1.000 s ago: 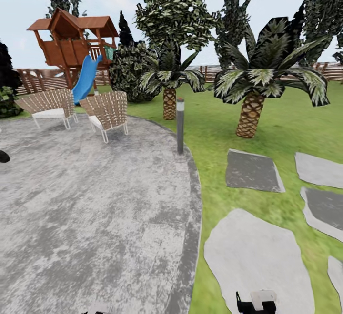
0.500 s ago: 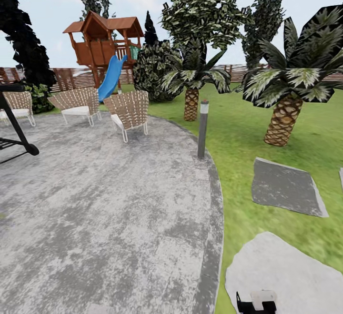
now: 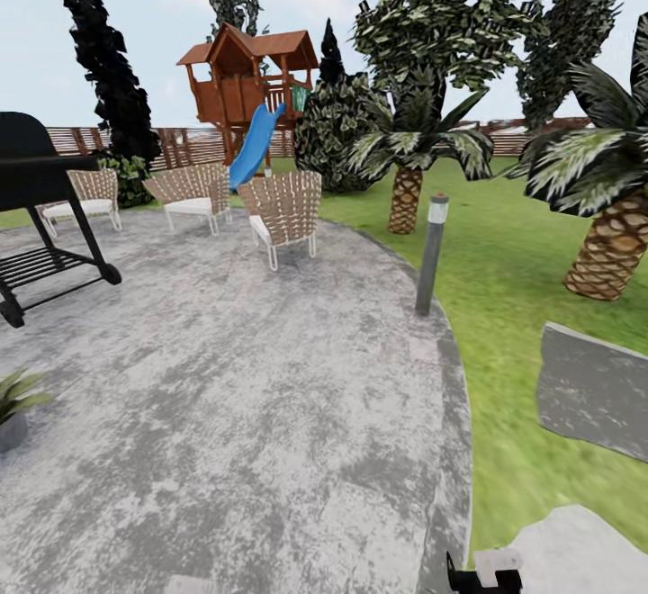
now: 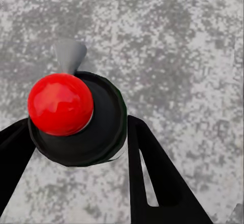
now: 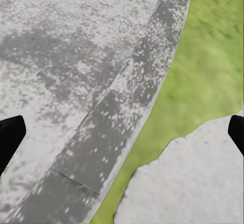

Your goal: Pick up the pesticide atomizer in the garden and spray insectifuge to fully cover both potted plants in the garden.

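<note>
In the left wrist view my left gripper [image 4: 79,127] is shut on the pesticide atomizer [image 4: 76,117], a round black body with a red knob and a grey nozzle pointing away over the mottled grey paving [image 4: 173,40]. Its dark fingers [image 4: 152,183] press on both sides of the body. One potted plant [image 3: 13,400], green leaves in a small grey pot, sits on the paving at the head view's left edge, partly cut off. My right gripper [image 5: 122,132] is open and holds nothing, hanging over the paving's border and the lawn [image 5: 208,66].
A black grill [image 3: 40,207] stands at the left on the round paving [image 3: 252,396]. Wicker chairs [image 3: 283,211] sit at the back, and a grey lamp post [image 3: 431,254] marks the paving's right rim. Palms [image 3: 612,216], stepping stones [image 3: 594,391], a playhouse with a blue slide [image 3: 252,90] and the slat fence [image 3: 180,146] lie beyond.
The head camera has swung left, so the whole scene slides right. The grill and the potted plant have come into view at the left; some of the stepping stones have moved off at the right.
</note>
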